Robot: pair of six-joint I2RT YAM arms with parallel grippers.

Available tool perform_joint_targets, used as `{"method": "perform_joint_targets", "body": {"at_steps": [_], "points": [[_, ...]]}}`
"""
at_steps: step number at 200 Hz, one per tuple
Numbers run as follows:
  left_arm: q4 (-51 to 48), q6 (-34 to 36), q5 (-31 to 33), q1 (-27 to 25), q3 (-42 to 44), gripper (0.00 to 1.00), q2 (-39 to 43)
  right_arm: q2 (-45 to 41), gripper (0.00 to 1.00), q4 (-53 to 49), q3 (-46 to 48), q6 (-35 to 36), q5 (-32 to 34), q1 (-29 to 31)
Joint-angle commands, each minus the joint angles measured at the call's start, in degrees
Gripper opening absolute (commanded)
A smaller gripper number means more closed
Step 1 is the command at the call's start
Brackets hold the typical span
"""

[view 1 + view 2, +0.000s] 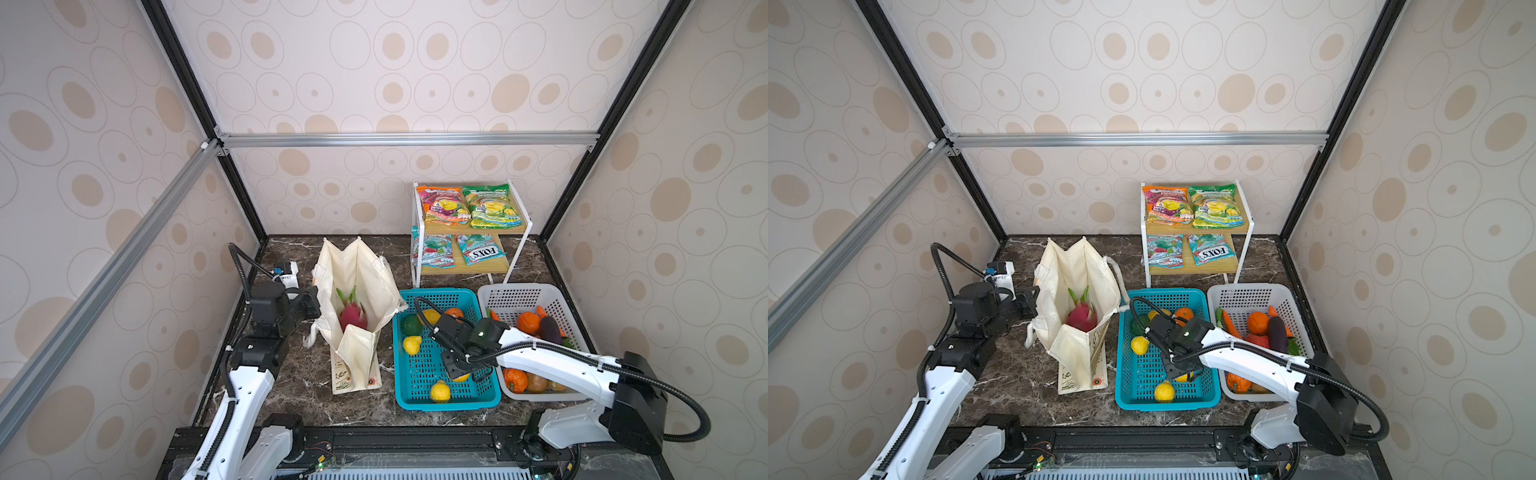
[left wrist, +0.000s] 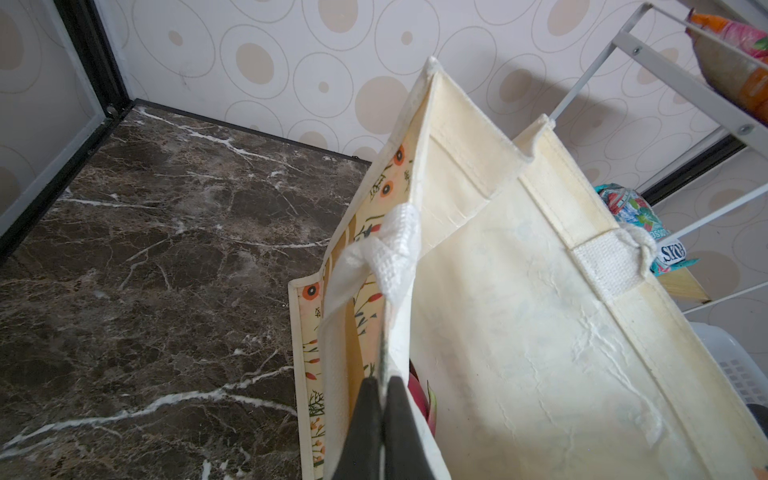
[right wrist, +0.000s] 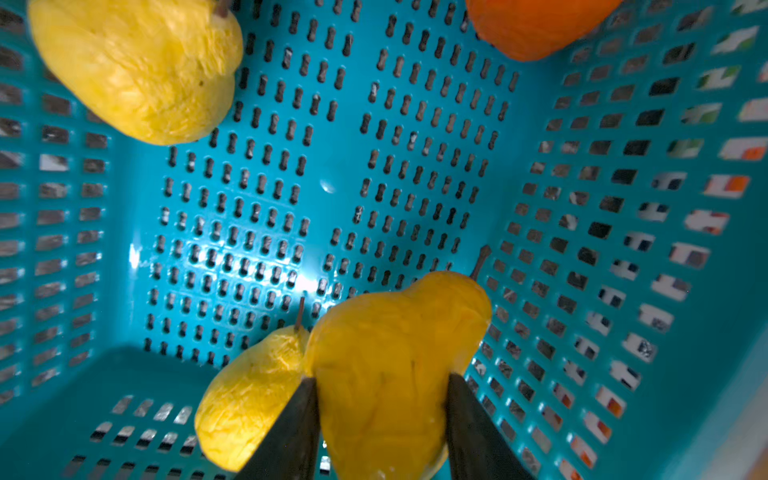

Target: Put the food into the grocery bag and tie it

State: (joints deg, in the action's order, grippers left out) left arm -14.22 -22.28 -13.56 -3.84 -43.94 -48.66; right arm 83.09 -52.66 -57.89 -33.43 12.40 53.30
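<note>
Right wrist view: right fingers (image 3: pixel 291 436) clamped on a yellow lumpy fruit (image 3: pixel 395 361) inside the teal basket (image 3: pixel 374 166).
Left wrist view: left fingers (image 2: pixel 361 428) pinched together on the rim of the canvas tote (image 2: pixel 519 332).
Canvas tote: standing on the worktop (image 1: pixel 299 374), pink dragon fruit (image 1: pixel 353 318) inside.

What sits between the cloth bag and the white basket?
The teal basket stands between the grocery bag and the white basket, seen in both top views.

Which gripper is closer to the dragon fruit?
Left gripper: clamped on the bag, beside the dragon fruit. Right gripper: away in the blue basket, gripping a yellow fruit.
</note>
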Motion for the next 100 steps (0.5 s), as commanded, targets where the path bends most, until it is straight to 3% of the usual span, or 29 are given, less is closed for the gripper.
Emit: {"method": "perform_joint_targets", "body": {"at_steps": [1,35,63,100], "points": [[-1.47,0.53,-0.05,0.24,0.31,0.00,0.54,3.98,0.44,0.80,-2.23,1.21,2.03,0.32],[-1.20,0.49,-0.05,0.19,0.48,0.00,0.59,6.05,0.45,1.89,-2.76,1.79,2.48,0.36],[-0.57,0.40,-0.13,0.24,0.87,0.00,0.34,4.58,0.55,2.26,-2.19,0.28,1.04,0.33],[-0.22,0.68,-0.56,0.23,0.84,0.00,-0.08,-0.12,0.61,2.64,-0.89,-2.55,0.70,0.35]]}}
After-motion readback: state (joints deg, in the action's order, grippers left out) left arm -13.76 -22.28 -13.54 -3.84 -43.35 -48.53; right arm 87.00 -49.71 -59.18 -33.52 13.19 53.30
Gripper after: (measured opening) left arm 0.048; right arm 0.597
